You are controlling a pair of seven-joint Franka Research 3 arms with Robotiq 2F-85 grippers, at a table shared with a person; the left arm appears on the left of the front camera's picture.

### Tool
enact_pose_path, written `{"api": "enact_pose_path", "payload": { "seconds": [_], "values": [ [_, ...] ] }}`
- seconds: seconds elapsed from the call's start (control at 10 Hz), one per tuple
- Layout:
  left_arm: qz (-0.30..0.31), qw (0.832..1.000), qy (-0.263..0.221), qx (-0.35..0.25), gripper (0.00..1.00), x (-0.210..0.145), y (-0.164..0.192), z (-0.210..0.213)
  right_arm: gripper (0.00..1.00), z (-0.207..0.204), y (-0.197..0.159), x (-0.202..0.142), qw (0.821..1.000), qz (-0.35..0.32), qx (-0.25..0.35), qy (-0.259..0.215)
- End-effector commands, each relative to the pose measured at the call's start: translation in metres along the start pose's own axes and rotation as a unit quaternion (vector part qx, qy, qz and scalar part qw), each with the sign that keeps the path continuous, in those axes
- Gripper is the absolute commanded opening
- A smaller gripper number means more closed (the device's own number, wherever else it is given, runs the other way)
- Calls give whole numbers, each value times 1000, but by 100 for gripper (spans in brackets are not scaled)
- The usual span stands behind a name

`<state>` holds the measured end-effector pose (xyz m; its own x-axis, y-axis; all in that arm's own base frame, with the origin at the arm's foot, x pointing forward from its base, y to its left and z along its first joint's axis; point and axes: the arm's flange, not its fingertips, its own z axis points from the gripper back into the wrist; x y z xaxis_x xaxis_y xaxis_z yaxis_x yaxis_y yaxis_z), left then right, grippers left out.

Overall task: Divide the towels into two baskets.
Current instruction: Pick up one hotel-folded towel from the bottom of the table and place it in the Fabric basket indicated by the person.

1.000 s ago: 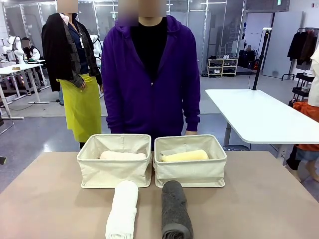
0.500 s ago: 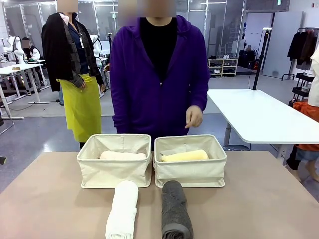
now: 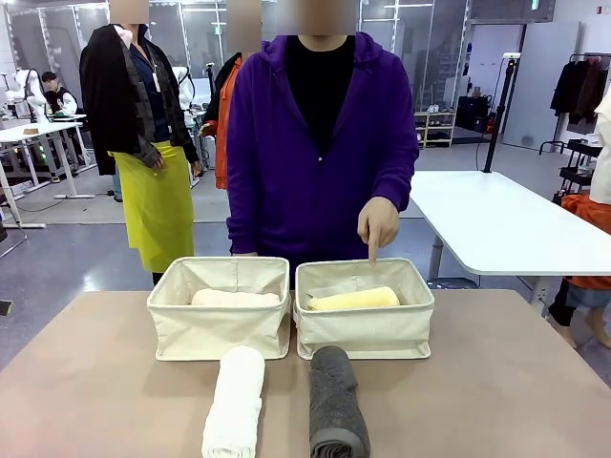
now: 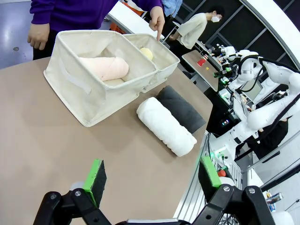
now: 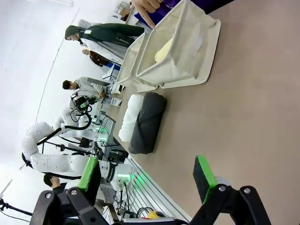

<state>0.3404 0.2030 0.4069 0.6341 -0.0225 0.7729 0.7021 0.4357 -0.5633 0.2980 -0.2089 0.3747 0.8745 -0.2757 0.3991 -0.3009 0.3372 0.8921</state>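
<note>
Two cream canvas baskets stand side by side at the table's far side. The left basket [image 3: 220, 320] [image 4: 89, 89] holds the peach-cream towel [image 3: 235, 299] [image 4: 105, 68]. In the right basket [image 3: 364, 320] [image 5: 180, 56] lies the pale yellow towel [image 3: 353, 300] [image 5: 163, 49]. In front of them on the table lie the white towel [image 3: 234, 403] [image 4: 166, 125] and the dark grey towel [image 3: 336, 401] [image 5: 146, 122]. A person's hand [image 3: 378, 224] points a finger down at the right basket's far rim. My left gripper [image 4: 152, 177] and right gripper [image 5: 147, 177] are both open, above bare table, holding nothing.
The beige table [image 3: 496, 382] has free room to either side of the towels. A white table [image 3: 496, 219] stands behind at the right. Another person in a yellow apron [image 3: 158, 205] stands farther back at the left.
The person in purple has stepped to the right and brought a hand up from their side to point at the right basket. Towels and baskets have not moved.
</note>
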Motion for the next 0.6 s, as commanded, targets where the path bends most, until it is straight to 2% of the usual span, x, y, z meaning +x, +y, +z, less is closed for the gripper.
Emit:
{"api": "enact_pose_path", "payload": {
  "seconds": [0.0,0.5],
  "values": [
    [-1,1000,-3,1,100,0,-2,2,100,1,2,-1,1000,3,3,6],
    [-1,1000,-3,1,100,0,-2,2,100,1,2,-1,1000,3,3,6]
  ]
}}
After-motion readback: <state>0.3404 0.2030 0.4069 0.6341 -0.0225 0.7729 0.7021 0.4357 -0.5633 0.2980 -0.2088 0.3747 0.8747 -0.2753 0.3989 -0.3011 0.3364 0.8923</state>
